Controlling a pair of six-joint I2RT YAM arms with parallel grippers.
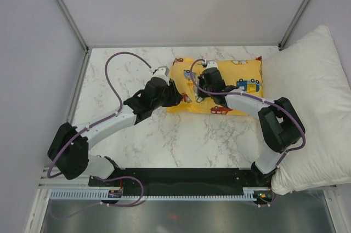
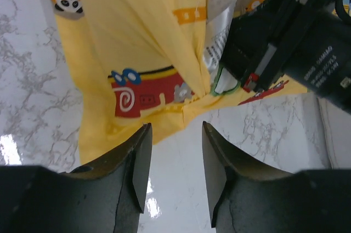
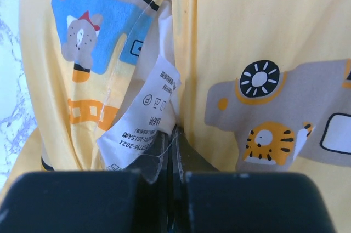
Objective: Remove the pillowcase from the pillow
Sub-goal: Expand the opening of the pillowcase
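Your left pincer (image 2: 175, 129) stands at a middling gap with nothing between its jaws, only bare marbled surface (image 2: 33, 107); the pillowcase (image 1: 247, 69) begins just beyond its tips, the hem with the red printed vehicle nearest them. Your right pincer (image 3: 174, 134) is closed tight on a fold of that yellow fabric; the white care label (image 3: 143, 118) hangs just left of its jaws and touches them. From the left wrist you see the cloth gathered into creases running to the right pincer, up and to the right of your left tips. A pale sliver of the pillow (image 3: 164, 30) shows in the opening just beyond the right pincer; the rest lies covered. A large white pillow (image 1: 312, 96) lies to the right of the right pincer.
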